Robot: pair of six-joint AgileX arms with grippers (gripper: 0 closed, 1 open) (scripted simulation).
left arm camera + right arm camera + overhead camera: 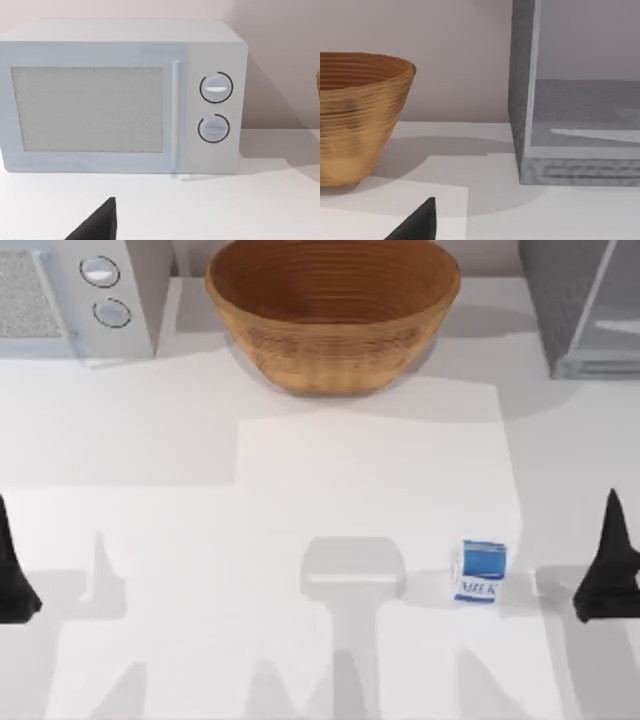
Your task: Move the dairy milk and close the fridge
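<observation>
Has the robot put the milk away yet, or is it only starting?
Only starting. Nothing looks done: the dairy milk stands on the table's near right part, touched by nothing. The right gripper is beside it, and the left gripper sits at the left edge. Still to do: pick up the milk, move it, and close the fridge at the far right.
</observation>
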